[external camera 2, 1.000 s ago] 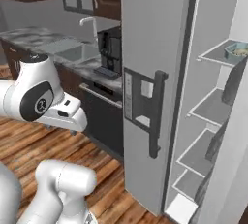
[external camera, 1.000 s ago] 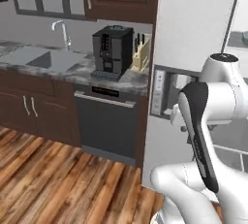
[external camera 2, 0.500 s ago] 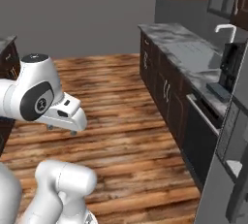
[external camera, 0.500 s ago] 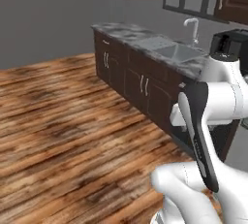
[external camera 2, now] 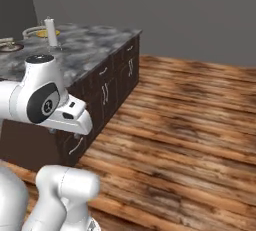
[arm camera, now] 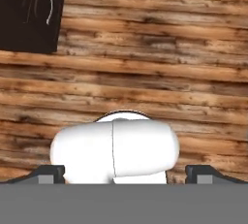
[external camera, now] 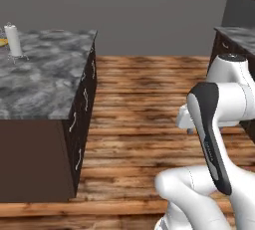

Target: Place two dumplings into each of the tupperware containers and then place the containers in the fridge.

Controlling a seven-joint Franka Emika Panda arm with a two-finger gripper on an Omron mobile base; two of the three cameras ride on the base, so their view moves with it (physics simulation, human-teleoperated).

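Task judged unfinished: base facing a marble island, nothing carried

A grey marble counter on dark cabinets is seen to the left over a wooden floor; on its far end a white upright cylinder stands beside a yellow plate, and a dark plate lies near it. Whether dumplings rest on those plates cannot be told at this size. No tupperware container can be made out on the counter, and the fridge lies outside these pictures, so how many containers are already stored cannot be judged. In the hand view the claw is pointed down at the floor, its two dark tips spread wide apart with nothing between them. At the least, a further trip to the counter appears to be left
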